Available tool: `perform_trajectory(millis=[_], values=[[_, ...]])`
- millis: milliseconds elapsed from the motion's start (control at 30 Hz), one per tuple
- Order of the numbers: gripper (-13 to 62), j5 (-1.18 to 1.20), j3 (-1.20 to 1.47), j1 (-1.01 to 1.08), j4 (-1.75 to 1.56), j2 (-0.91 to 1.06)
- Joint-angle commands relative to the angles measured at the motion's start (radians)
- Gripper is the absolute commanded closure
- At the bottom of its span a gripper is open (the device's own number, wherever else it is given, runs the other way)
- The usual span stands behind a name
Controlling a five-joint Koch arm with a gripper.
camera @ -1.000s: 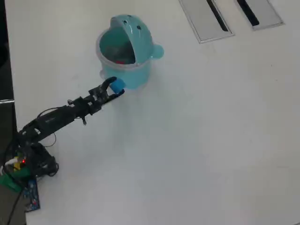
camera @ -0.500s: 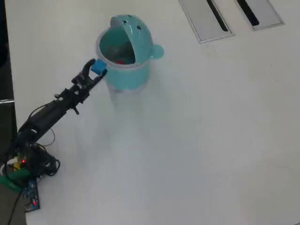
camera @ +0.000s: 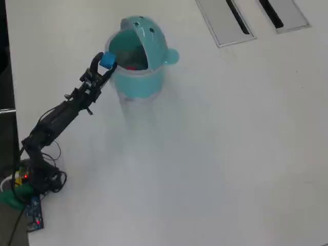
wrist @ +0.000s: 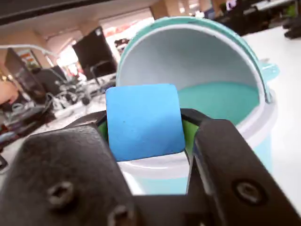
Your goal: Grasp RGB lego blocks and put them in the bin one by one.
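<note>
Both jaws of the black gripper (wrist: 145, 123) are clamped on a small bright-blue cube-shaped lego block (wrist: 144, 120), one dark jaw on each side of it, with green pads visible at the block's left and right edges in the wrist view. In the overhead view the same gripper (camera: 106, 62) holds the blue block (camera: 107, 60) right at the left rim of the round teal plastic bin (camera: 138, 84), so that the block overlaps the rim's edge; whether it touches the rim cannot be told. The wrist view looks across the block into the bin (wrist: 221, 101), whose pale rim runs just below and behind the block, and whose domed flip lid (wrist: 197, 52) stands raised behind the opening, showing its pale inner side. From overhead the lid (camera: 146, 32) is tilted back on the far side of the opening, with small dark dots on its top, and a rounded teal side knob (camera: 172, 56) sticks out to the right of the bin. Inside the bin a small red shape (camera: 131, 66) shows near the bottom of the opening, too small to make out clearly. The thin black arm (camera: 59, 120) stretches diagonally from its base (camera: 28, 182) at the lower left of the white table (camera: 230, 154) up toward the bin. Two grey slotted panels (camera: 225, 20) lie at the table's top right, well apart from the bin.
</note>
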Motion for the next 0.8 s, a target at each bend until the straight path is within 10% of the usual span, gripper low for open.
perform_trajectory(millis=[0, 700, 767], values=[[42.4, -0.009, -0.115, -0.008, -0.13, 0.012], [41.7, -0.071, -0.336, 0.014, -0.21, -0.245], [32.6, -0.153, -0.353, 0.015, -0.207, -0.267]])
